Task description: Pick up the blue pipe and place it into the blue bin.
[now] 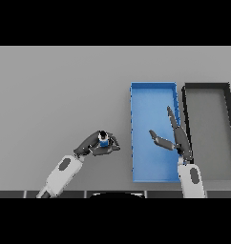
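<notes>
Plain grey table (55,86) w/ even, flat light, possibly dark edge at front.

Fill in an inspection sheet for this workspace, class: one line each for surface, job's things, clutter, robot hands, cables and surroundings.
Surface: flat grey table, mostly bare.
Job's things: small blue pipe held left of the bin, not yet inside; rectangular blue bin stands right of centre, nothing lying in it.
Clutter: rectangular dark-rimmed grey bin beside the blue bin, on its right.
Robot hands: left robot hand curled round the blue pipe; right robot hand open, fingers straight, over the blue bin's right side.
Cables: nothing seen.
Surroundings: dark strip with pale seams and a black rounded shape seen beyond the table's front edge.
</notes>
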`<action>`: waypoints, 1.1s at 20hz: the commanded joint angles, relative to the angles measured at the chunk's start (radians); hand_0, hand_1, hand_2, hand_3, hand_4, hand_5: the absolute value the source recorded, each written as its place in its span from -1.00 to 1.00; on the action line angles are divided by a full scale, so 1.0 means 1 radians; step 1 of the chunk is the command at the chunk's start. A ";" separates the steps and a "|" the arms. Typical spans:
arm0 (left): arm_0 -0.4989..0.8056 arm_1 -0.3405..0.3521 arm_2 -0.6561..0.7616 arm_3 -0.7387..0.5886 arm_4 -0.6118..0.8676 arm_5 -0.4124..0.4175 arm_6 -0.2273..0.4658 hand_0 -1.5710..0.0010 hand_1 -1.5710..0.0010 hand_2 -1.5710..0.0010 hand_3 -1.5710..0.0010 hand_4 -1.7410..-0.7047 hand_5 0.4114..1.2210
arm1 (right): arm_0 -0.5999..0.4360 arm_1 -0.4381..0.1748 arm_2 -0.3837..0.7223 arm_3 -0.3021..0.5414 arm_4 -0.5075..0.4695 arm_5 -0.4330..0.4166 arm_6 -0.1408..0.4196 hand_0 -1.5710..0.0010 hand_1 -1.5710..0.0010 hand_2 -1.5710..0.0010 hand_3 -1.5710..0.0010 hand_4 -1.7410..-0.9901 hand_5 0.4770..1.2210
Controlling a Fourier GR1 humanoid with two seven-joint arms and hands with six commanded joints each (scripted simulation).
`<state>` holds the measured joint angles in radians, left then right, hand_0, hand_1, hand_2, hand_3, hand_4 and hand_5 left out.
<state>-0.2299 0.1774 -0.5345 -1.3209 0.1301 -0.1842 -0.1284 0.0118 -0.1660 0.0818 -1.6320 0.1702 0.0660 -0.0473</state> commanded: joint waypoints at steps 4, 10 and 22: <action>0.015 0.001 -0.035 -0.021 -0.037 0.031 -0.035 -0.75 -0.80 -0.83 -0.80 -0.61 0.86 | 0.002 0.011 0.007 -0.004 0.002 -0.004 0.000 1.00 1.00 1.00 1.00 0.51 -0.78; 0.000 -0.039 -0.014 -0.086 -0.039 0.045 -0.088 -0.94 -0.95 -0.96 -0.95 -0.51 0.96 | -0.004 -0.002 -0.002 0.013 0.005 -0.001 0.011 1.00 1.00 1.00 1.00 0.56 -0.80; -0.063 -0.064 0.010 -0.213 -0.048 -0.004 0.031 -1.00 -1.00 -1.00 -1.00 -0.48 1.00 | 0.016 -0.007 0.006 -0.006 0.027 -0.010 -0.008 1.00 1.00 1.00 1.00 0.64 -0.73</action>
<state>-0.2933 0.1140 -0.5242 -1.5336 0.0809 -0.1891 -0.0989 0.0283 -0.1735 0.0877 -1.6380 0.1976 0.0560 -0.0565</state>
